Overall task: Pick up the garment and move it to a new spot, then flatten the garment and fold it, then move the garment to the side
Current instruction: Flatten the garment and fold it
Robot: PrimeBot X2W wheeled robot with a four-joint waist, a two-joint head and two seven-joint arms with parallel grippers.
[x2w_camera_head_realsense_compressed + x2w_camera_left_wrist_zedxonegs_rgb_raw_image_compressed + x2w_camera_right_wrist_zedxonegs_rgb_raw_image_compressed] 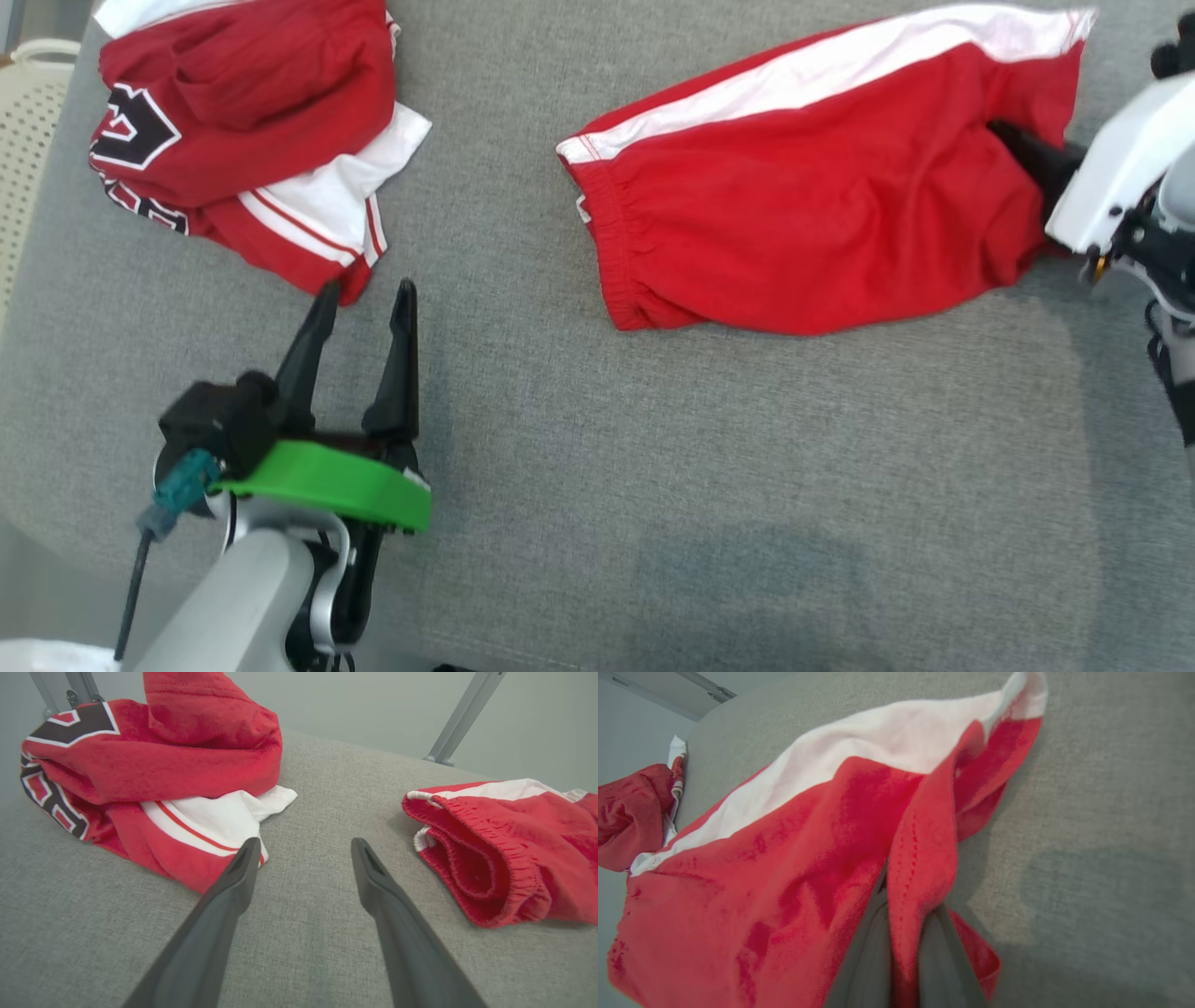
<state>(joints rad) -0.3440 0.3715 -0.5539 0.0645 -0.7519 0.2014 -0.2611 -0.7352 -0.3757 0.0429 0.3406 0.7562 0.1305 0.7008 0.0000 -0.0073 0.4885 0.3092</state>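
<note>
Red fleecy shorts (pixel 822 205), white side stripe, hem inside right pincer (pixel 903 947).

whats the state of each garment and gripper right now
red shorts: lying folded lengthwise on the grey surface, a fold at the leg end pinched
red jersey: crumpled in a heap, nothing gripping it
left gripper: open, empty, beside the red jersey
right gripper: shut on the red shorts
</note>
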